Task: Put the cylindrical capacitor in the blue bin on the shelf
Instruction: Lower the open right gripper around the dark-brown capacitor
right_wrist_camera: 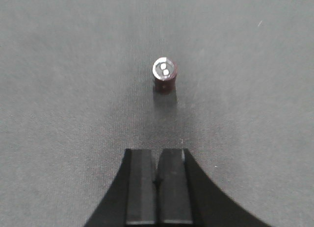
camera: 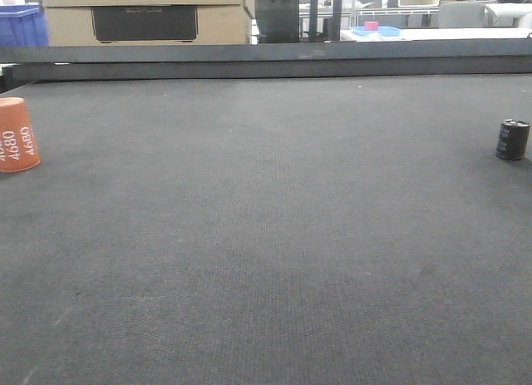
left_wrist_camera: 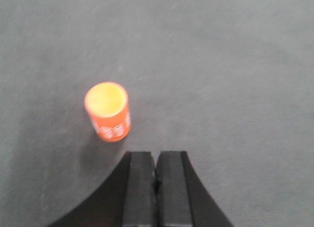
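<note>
The cylindrical capacitor (camera: pixel 512 140) stands upright on the dark mat at the far right, small and dark with a silvery top; it also shows in the right wrist view (right_wrist_camera: pixel 165 75). My right gripper (right_wrist_camera: pixel 157 153) is shut and empty, hovering above the mat a short way short of it. My left gripper (left_wrist_camera: pixel 156 156) is shut and empty, just right of and in front of an orange cylinder printed "4680" (left_wrist_camera: pixel 108 112). Neither gripper shows in the front view. The shelf and its blue bin are out of view.
The orange "4680" cylinder (camera: pixel 17 135) stands at the mat's far left. A raised dark edge (camera: pixel 266 62) bounds the table at the back. Behind it are a cardboard box (camera: pixel 145 15), a blue crate (camera: pixel 21 26) and white furniture.
</note>
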{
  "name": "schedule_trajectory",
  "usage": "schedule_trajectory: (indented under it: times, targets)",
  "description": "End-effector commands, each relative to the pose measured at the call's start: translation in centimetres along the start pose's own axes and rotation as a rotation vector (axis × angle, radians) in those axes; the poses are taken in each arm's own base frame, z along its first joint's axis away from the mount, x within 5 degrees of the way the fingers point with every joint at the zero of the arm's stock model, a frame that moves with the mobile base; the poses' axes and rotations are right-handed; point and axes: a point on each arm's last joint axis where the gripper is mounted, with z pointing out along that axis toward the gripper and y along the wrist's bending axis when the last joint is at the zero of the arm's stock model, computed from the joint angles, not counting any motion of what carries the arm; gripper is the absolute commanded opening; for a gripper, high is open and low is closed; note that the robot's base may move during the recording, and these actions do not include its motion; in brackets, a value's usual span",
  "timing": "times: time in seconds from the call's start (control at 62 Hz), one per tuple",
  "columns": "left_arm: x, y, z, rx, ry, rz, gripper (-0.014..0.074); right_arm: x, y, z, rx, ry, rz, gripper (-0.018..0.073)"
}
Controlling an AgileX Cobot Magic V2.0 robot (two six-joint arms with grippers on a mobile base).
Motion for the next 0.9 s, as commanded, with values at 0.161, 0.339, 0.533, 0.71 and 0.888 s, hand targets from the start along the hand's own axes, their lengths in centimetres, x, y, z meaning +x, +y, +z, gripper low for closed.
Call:
schedule_trajectory:
  times: [0.161, 0.339, 0.533, 0.71, 0.888]
  targets:
    - [-3.1, 1.7, 2.3, -0.027, 0.114, -0.068, -0.0111, -4.7, -0.1, 6.2, 0.017, 0.198, -0.013, -0.0168]
    - [-3.6, 1.8, 3.2, -0.028, 0.117, -0.069, -0.0111, -6.7, -0.2, 10.4, 0.028, 0.306, -0.020, -0.0168]
    - [-3.5, 1.8, 3.2, -0.028, 0.138, -0.069, -0.0111, -8.0, -0.5, 14.0, 0.058, 0.394, -0.039, -0.0048]
    - [-3.1, 1.8, 3.3, -0.027, 0.172, -0.070, -0.0111, -8.0, -0.6, 16.1, 0.061, 0.438, -0.039, 0.0347]
    - [-3.0, 1.8, 3.2, -0.025, 0.189, -0.072, -0.0111, -7.0, -0.7, 18.2, 0.056, 0.488, -0.032, 0.0431]
